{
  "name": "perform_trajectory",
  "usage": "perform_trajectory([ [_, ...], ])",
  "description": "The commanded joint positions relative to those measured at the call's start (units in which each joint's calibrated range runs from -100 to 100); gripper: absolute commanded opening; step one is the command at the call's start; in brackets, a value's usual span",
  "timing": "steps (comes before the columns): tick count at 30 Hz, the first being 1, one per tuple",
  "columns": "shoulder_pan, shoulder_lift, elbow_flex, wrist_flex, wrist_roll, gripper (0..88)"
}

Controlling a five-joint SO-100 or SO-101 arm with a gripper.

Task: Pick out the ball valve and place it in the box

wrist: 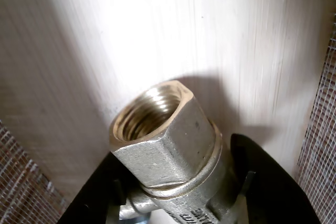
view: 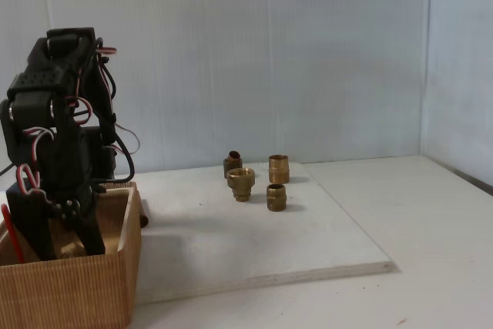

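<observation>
End effector (wrist: 178, 211) clamped on ball valve (wrist: 163, 140), fingers w/ valve down inside box (view: 77, 290) at left of fixed view; red lever (view: 9, 229) sticks up. Four brass fittings (view: 254, 179) on board.

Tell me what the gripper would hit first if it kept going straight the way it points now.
Probably the floor of the box: the gripper, jaws clamped on the ball valve, points down inside it. The valve's open threaded end would touch before the jaws; the remaining gap is unclear.
</observation>
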Motion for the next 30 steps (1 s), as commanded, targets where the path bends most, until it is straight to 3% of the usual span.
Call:
perform_trajectory([
  [1,-0.2,-2.6,1.8,-1.2,0.4,12.2],
  [16,-0.5,-2.8,2.4,-1.2,1.6,13.7],
  [23,0.2,-2.7,3.9,-1.8,2.9,33.3],
  [30,0.2,-3.4,3.9,0.1,2.6,33.9],
])
